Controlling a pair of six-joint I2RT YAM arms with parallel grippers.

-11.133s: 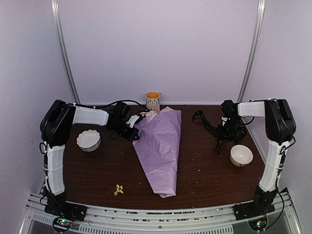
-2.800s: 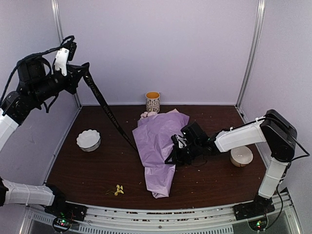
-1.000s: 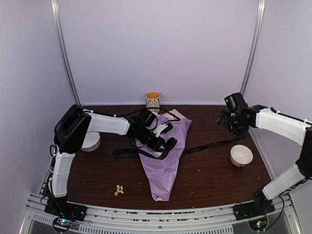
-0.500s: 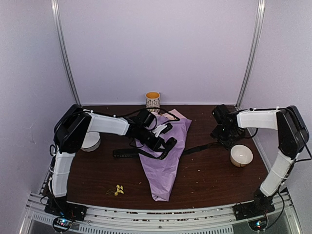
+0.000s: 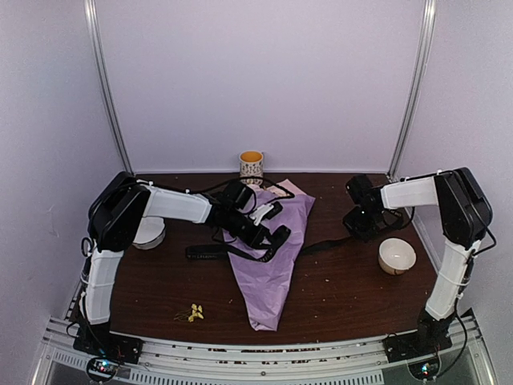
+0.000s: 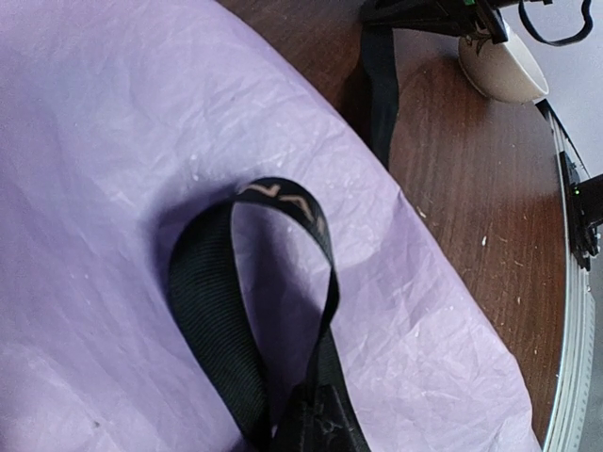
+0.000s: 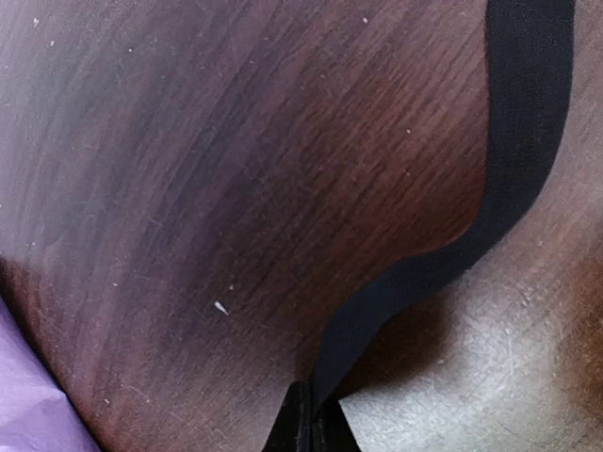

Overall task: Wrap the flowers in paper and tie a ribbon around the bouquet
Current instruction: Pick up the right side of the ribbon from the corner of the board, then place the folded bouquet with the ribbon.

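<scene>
Left tool point(image 6: 316, 428): clenched, its tips pinching the black ribbon point(image 6: 212, 311) at the foot of a loop that stands up off the lilac paper point(image 6: 113, 141).
Right tool point(image 7: 309, 414): clenched on the same ribbon farther along. From its tips the strip lifts a little, then curves away over the brown surface point(image 7: 188, 188).
Left arm: stretched low from its base towards the middle, its wrist above the wide upper half of the bouquet point(image 5: 268, 273).
Right arm: upper part raised, forearm folded inwards, the tool down close to the surface.
Ribbon: runs from under the bouquet's edge and across the bare surface to the right tool. Another length lies flat on the outer side of the left tool.
Bouquet: directly under the left tool, well apart from the right tool, its narrow end pointing at the near edge.
White bowl point(image 5: 397, 255): near the right tool, on its near side.
</scene>
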